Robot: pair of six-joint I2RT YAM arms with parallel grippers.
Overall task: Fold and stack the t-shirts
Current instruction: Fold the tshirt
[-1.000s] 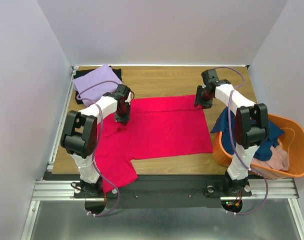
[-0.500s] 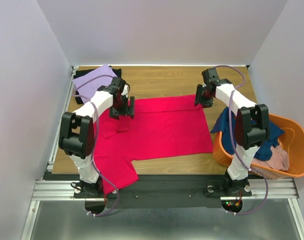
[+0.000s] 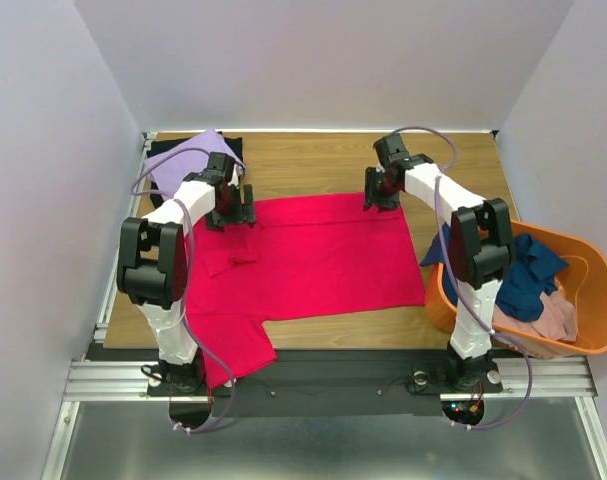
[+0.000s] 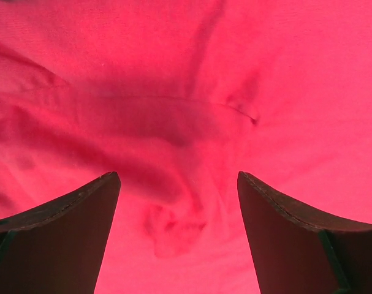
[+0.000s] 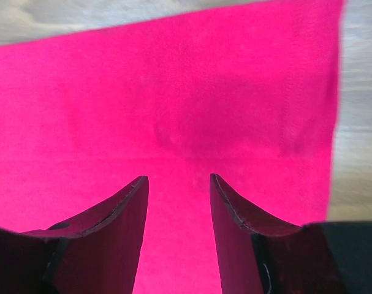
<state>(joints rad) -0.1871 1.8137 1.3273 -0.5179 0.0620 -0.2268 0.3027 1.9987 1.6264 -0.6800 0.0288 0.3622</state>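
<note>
A bright crimson-pink t-shirt [image 3: 323,255] lies spread flat on the wooden table, one sleeve [image 3: 233,345] reaching over the near edge. My left gripper [image 3: 230,208] hovers over its back left part, jaws wide open and empty; in the left wrist view the gripper [image 4: 178,177] stands above a small pinched wrinkle [image 4: 173,226] in the cloth. My right gripper [image 3: 376,190] is over the shirt's back edge, open with only flat cloth [image 5: 173,110] under the gripper [image 5: 178,177]. A folded lavender t-shirt [image 3: 188,160] rests on a black one [image 3: 159,149] at the back left.
An orange tub [image 3: 435,300] sits at the right edge of the table, holding a navy blue shirt [image 3: 523,275] and a dusty pink shirt [image 3: 553,320]. Bare wood [image 3: 303,160] shows behind the crimson shirt. White walls enclose three sides.
My left gripper opened, let go of the crimson cloth and moved back and left. My right gripper slid left along the shirt's back edge.
</note>
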